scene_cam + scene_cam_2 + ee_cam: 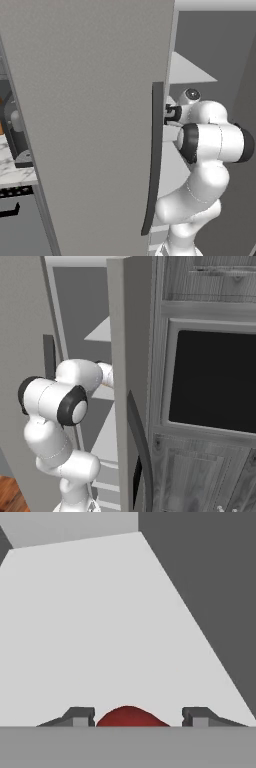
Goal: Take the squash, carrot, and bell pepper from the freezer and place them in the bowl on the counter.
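Hand view, bell pepper (pixel 131 716): glossy red rounded top showing between the two dark fingertips, low at the near edge, sitting on a pale grey freezer shelf (pixel 115 627).
Gripper (pixel 137 717): one fingertip on each side of the bell pepper, with a thin gap visible on each side; whether the fingers press on it cannot be told.
Shelf: flat and pale, running away from the gripper to a far back wall, with a dark grey side wall on the right.
Freezer (pixel 90 115): tall grey appliance; in the left base view its big matte door stands open at the left, with a long dark curved handle (pixel 154 160) along its right edge.
Arm (pixel 210 145): white with dark joints, rising at the right of the door and reaching past the handle into the freezer's inside.
Right base view, arm: bent at the left, its forearm going behind the freezer's grey panel (pixel 130 356).
Table (pixel 12 167): white marble with grey veins, at the far left beyond the door.
Cabinets (pixel 205 406): grey wood-grain, right of the freezer, framing a black panel.
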Controlling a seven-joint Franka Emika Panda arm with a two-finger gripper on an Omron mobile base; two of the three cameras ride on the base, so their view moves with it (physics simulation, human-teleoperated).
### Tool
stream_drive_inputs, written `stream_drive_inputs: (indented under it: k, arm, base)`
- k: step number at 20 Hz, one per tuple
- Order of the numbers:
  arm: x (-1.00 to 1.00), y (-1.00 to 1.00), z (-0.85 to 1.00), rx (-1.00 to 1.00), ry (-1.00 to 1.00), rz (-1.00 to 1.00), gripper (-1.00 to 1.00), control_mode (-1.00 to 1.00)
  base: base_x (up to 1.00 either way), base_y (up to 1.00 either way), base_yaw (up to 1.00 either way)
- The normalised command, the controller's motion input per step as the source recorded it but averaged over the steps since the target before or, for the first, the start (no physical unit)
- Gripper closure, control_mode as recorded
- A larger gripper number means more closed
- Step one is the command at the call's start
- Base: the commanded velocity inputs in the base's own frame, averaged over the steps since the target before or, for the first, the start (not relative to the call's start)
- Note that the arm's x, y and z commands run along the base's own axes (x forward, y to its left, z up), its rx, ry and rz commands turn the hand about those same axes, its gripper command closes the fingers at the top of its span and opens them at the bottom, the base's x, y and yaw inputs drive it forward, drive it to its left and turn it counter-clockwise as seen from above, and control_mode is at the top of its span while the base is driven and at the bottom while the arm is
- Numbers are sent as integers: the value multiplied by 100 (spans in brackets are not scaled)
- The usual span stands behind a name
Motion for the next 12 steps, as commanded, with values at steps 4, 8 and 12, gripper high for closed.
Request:
stream_drive_inputs:
  k: [4,8,12]
  arm:
    - [-76,2,0,0,-13,0,100,-100]
    - [-83,6,9,0,-4,0,100,-100]
    - [-79,7,22,0,0,0,100,-100]
  base:
    - [0,0,0]
    - [0,0,0]
    - [0,0,0]
